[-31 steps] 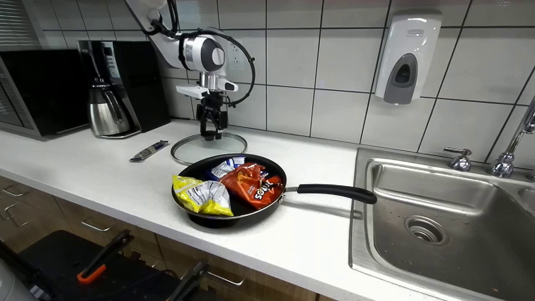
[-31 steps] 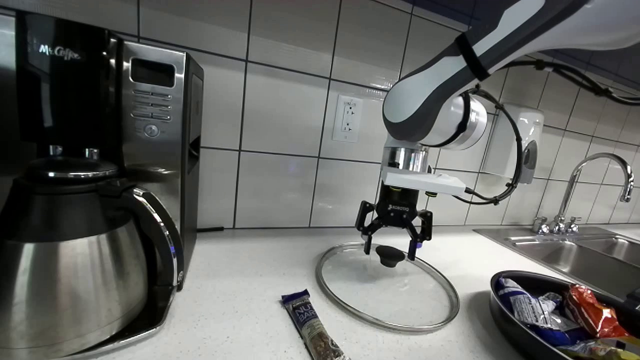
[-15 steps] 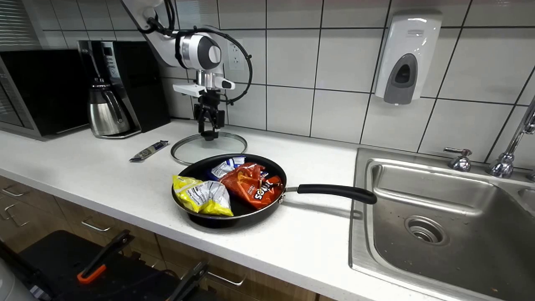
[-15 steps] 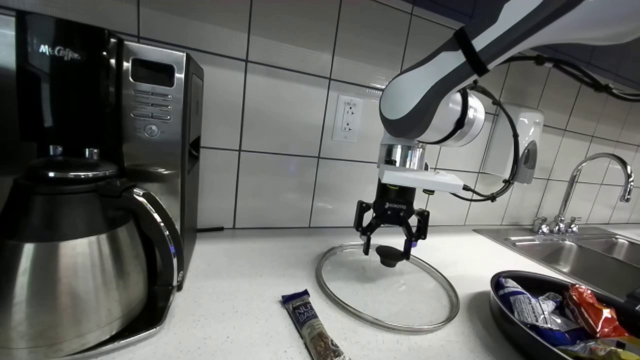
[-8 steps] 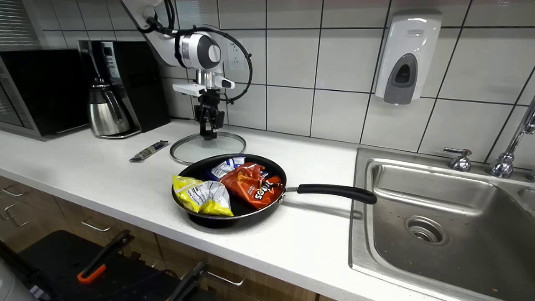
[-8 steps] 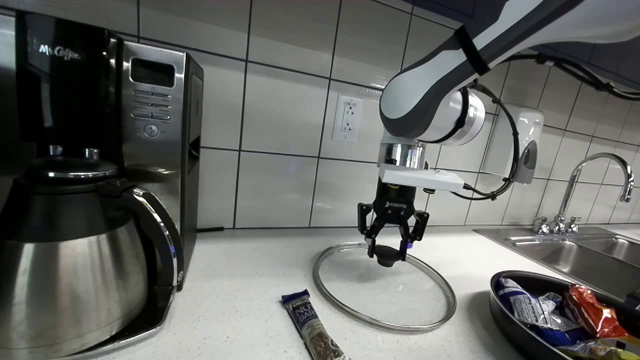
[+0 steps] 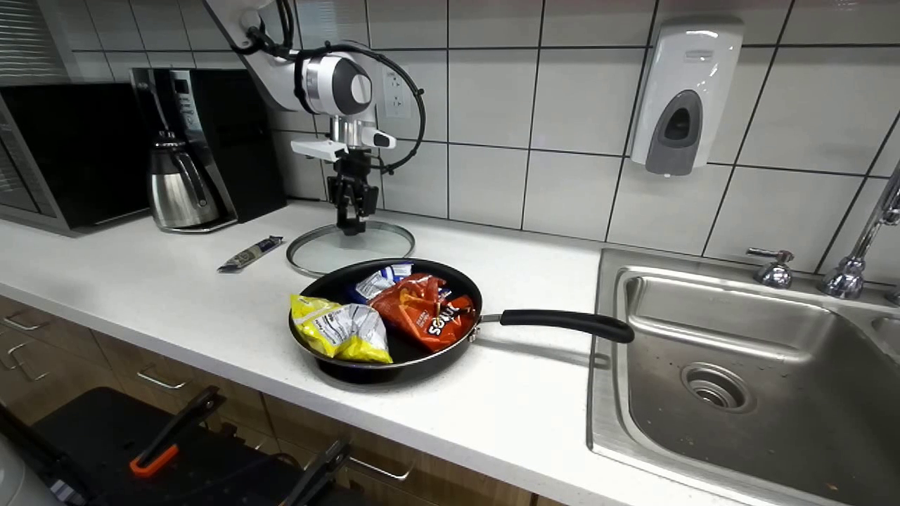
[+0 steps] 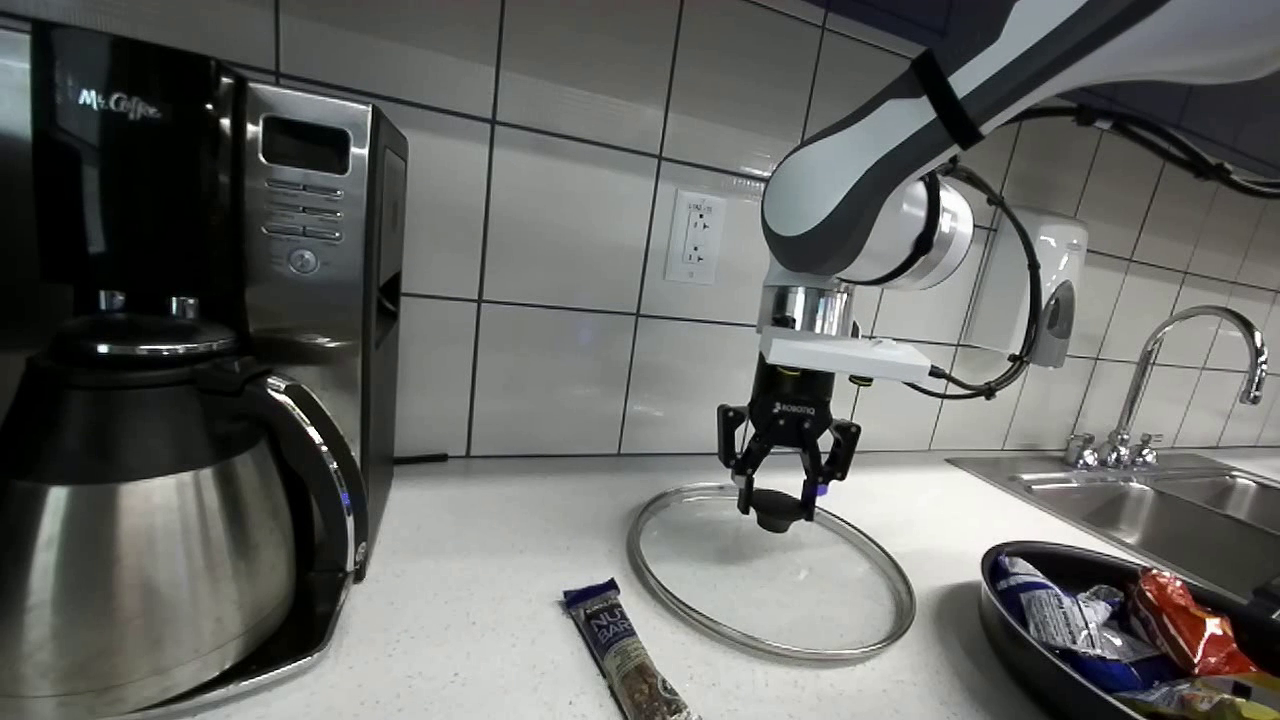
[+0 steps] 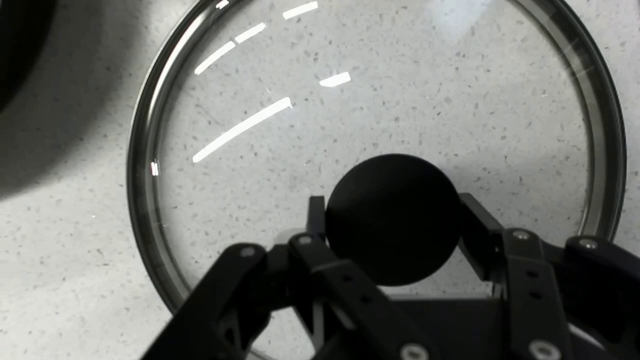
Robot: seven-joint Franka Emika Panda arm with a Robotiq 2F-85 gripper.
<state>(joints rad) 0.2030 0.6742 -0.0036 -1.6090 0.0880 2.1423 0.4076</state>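
the tool (image 8: 777, 505), partly closed, pinches the black knob (image 9: 392, 220) of the glass lid (image 8: 775, 590); gripping seems the step; the next move needs a level hold

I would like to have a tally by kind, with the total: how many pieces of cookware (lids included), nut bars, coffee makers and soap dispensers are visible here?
Cookware: 2 (frying pan, glass lid)
Nut bar: 1
Coffee maker: 1
Soap dispenser: 1
Total: 5
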